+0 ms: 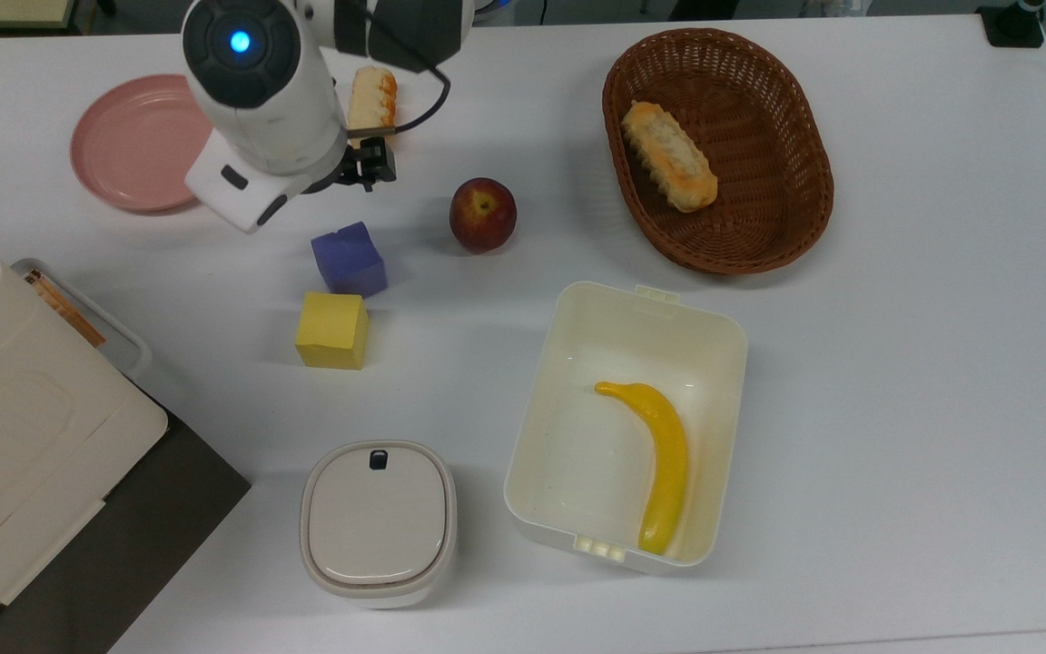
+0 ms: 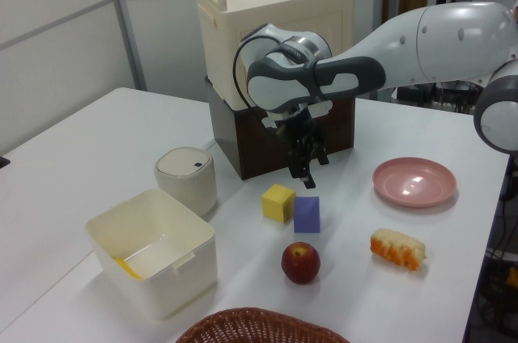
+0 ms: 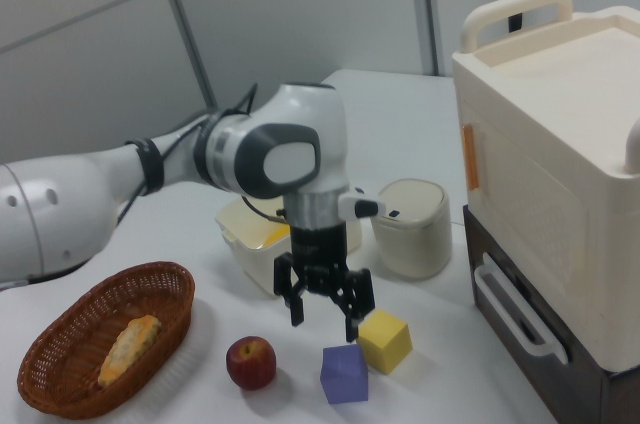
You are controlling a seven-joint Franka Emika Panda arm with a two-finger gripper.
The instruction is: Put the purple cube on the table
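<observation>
The purple cube rests on the white table, tilted a little, between the yellow cube and the apple. It shows in the left view as the purple cube and in the right view as the purple cube. My gripper hangs open just above the cube, its black fingers spread and clear of it. In the left view the gripper points down over the cube with a gap between them.
A pink plate lies at the top view's far left, a bread piece beside my arm. A wicker basket holds a pastry. A white box holds a banana; a lidded pot and cabinet stand nearby.
</observation>
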